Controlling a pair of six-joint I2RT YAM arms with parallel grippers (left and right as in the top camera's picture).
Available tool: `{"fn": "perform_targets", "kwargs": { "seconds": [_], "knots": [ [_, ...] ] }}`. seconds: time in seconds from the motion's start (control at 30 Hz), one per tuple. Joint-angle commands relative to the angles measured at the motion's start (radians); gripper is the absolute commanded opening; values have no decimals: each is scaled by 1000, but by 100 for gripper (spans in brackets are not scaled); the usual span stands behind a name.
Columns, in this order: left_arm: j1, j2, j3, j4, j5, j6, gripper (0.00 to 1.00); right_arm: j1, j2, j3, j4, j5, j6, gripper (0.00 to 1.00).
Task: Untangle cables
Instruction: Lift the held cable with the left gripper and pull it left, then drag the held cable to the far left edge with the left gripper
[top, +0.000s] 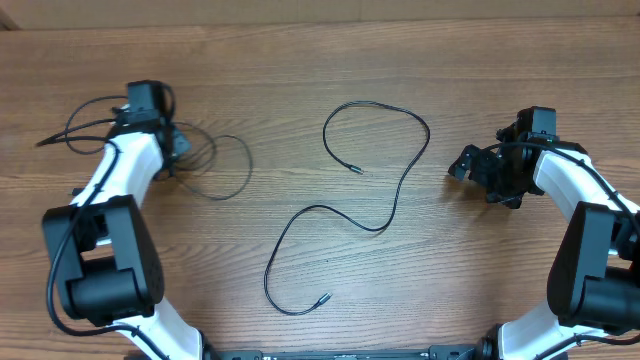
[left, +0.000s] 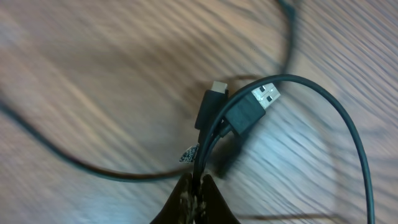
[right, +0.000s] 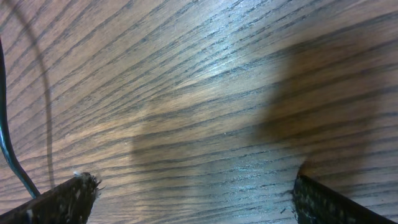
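The left gripper (left: 198, 185) pinches thin black cables (left: 244, 113) (two plugs showing), another cable (top: 399, 187) snakes loose across the tabletop (top: 300, 70), and the right gripper (right: 196, 191) gapes wide.

White arms (top: 128, 165), black joints (top: 105, 268)

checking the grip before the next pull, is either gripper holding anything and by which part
The left gripper pinches the cables, two strands just behind their plugs. The right gripper is open, holding nothing.

loose cable (top: 398, 190): 1 | tangle (top: 200, 155): 1 (strands uncountable) | left tool (left: 198, 186), right tool (right: 196, 196): 2
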Motion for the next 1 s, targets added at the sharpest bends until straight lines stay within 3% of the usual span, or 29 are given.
{"fn": "perform_targets", "kwargs": {
  "seconds": [0.0,0.13,0.4,0.6,0.97],
  "knots": [
    [74,-58,10,-19,-22,-51,4,-2,-22,-6,5,10,0,100],
    [163,-59,10,-74,-22,-120,4,-2,-22,-6,5,10,0,100],
    [339,-59,9,-189,32,-389,4,-2,-22,-6,5,10,0,100],
    [424,-59,9,-183,218,-386,4,-2,-22,-6,5,10,0,100],
    [437,-59,9,-126,317,-385,4,-2,-22,-6,5,10,0,100]
  ]
}}
